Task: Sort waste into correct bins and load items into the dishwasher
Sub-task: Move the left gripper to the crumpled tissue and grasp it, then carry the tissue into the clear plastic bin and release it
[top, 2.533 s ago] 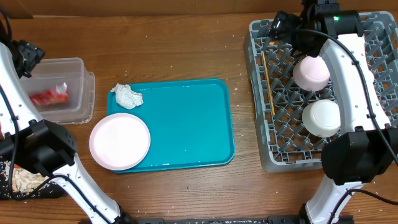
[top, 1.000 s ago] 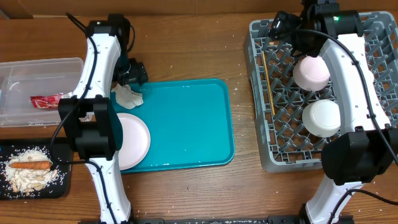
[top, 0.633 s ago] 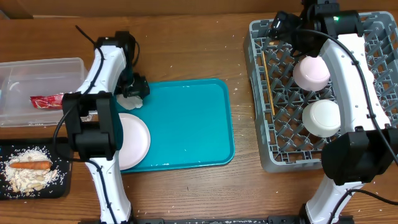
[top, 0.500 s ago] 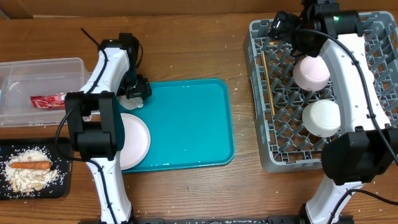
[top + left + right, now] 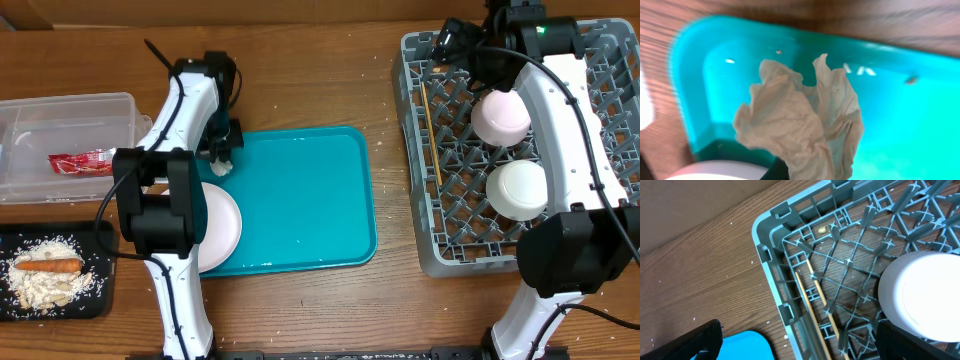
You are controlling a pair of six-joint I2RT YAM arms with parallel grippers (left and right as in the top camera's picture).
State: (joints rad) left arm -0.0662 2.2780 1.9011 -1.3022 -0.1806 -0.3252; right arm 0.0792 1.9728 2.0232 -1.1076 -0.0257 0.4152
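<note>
Grey plastic dish rack with upright pegs (image 5: 412,150): at the bench's right edge. The right arm lies along it, and a careless sweep could knock the far pale pink bowl (image 5: 500,117) or the near white bowl (image 5: 518,190) off the pegs.
Teal plastic serving tray (image 5: 300,200): mid-bench. It is not a bin, so a napkin let go here is simply unsorted.
Clear two-compartment plastic tub (image 5: 70,97): at the far-left edge of the bench, with the red crinkled snack wrapper (image 5: 80,162) inside. It is the likely goal. It looks light, so a low arm could shove it, and a short release would leave the napkin on the rim.
Flat black rectangular tray (image 5: 60,312): at the bench's near-left corner, holding pale beige food scraps (image 5: 35,285) and the small orange stick (image 5: 55,266). A stray drop here would mix paper with food.
Round white plate (image 5: 225,225): at the teal tray's near-left corner, partly hidden under the left arm. A dipping forearm could nudge it.
Left gripper (image 5: 224,160): clamped on the crumpled white napkin (image 5: 800,125), over the teal tray's far-left corner. The grip seems to hold only a lower fold, so the loose flaps may slip free in a fast swing.
Right gripper (image 5: 800,345): fingers spread wide and empty, over the rack's far-left corner.
Thin wooden chopsticks (image 5: 812,307): lying along the rack's left wall, right below the right gripper. A descent could jam them.
</note>
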